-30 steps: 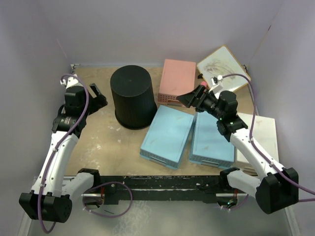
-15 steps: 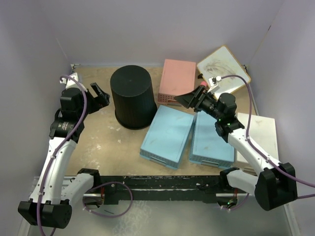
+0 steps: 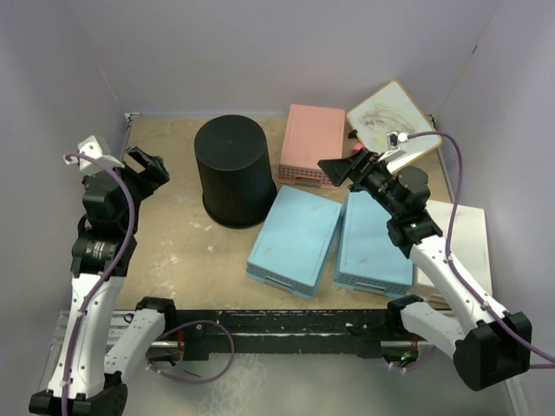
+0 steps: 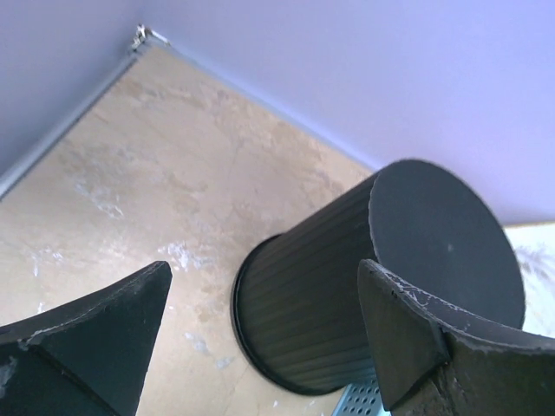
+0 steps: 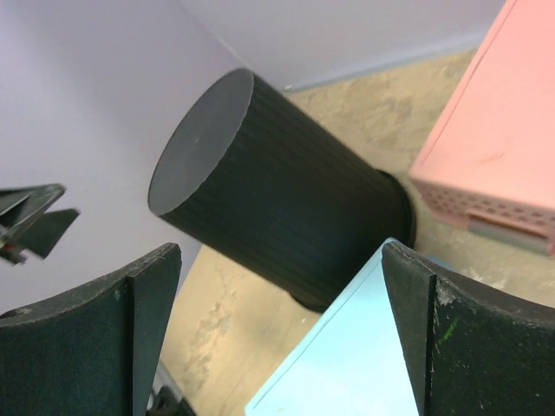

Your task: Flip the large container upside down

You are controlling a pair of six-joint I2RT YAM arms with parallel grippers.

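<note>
Large container (image 3: 232, 169): black ribbed bucket, rim down on the table (image 3: 178, 247), flat base up, just beside the pink basket (image 3: 312, 139). Left gripper (image 3: 149, 165) and right gripper (image 3: 340, 165) spread wide, empty, flanking it. Whiteboard (image 3: 390, 117) scribble unreadable.

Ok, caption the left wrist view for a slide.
Black bucket on the tan table, narrow base up, lilac wall behind.

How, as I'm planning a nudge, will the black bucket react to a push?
The black bucket stands wide rim down on the table, so it would probably slide rather than tip. Its ribbed wall likely resists slipping. Looks plastic, so probably light.
</note>
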